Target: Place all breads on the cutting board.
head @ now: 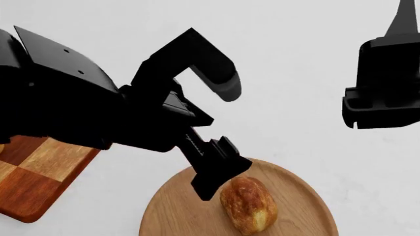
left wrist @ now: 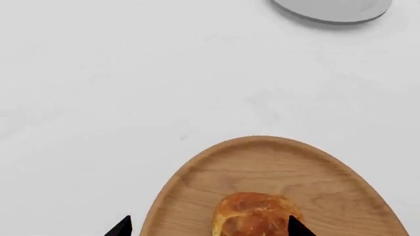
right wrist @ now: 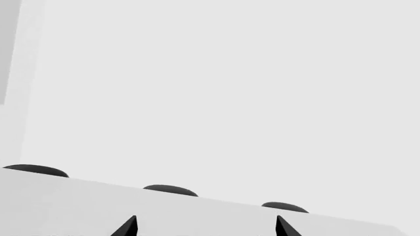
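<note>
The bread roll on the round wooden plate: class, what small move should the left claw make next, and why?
Probably lower the left claw a little further and close. Its tips are open on either side of the bread roll, which lies on the wooden plate rather than the cutting board, and no grip is visible yet.

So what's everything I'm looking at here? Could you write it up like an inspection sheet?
Surface: plain white tabletop.
Job's things: one bread roll lies on the round wooden plate; checkered cutting board beside it, no bread visible on the part shown. Second roll: nothing seen.
Clutter: grey plate farther off.
Grippers: left gripper open, its tips either side of the roll; right gripper open, holding nothing, raised clear.
Cables: nothing seen.
Surroundings: three dark oval spots along a pale edge.
</note>
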You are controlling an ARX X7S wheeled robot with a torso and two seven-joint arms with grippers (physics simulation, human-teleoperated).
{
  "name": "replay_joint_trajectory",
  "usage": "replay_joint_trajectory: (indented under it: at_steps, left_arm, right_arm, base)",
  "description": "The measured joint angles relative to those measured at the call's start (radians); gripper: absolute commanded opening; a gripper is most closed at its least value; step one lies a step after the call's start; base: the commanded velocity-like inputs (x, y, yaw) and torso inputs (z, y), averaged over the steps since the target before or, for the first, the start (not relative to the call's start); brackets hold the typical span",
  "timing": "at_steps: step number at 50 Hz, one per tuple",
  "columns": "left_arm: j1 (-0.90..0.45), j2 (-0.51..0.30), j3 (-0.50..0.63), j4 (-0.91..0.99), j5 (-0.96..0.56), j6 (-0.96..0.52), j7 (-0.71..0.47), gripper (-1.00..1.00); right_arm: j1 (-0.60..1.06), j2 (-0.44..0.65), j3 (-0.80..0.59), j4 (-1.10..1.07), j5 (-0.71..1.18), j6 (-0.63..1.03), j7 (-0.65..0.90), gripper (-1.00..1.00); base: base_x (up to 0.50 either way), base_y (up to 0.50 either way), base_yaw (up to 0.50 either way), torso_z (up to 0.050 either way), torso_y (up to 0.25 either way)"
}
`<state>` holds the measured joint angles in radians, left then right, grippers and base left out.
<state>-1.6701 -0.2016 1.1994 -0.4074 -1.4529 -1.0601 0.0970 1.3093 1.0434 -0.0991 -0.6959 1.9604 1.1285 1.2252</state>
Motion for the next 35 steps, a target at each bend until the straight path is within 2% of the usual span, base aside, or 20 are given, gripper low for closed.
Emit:
replay_joint_trajectory:
  at_steps: [22, 35]
  left_arm:
    - [0.057, 0.1, 0.042, -0.016, 0.029, 0.046, 0.053, 1.0]
    - [0.09, 0.124, 0.086, -0.015, 0.047, 0.048, 0.049, 1.0]
  right_arm:
    - [0.031, 0.033, -0.02, 0.004, 0.045, -0.012, 0.034, 1.0]
    - [-0.076, 0.063, 0.071, -0.021, 0.013, -0.029, -0.017, 1.0]
  base:
    - [0.0, 0.0, 0.0, 0.0, 0.0]
    - [0.0, 0.0, 0.0, 0.0, 0.0]
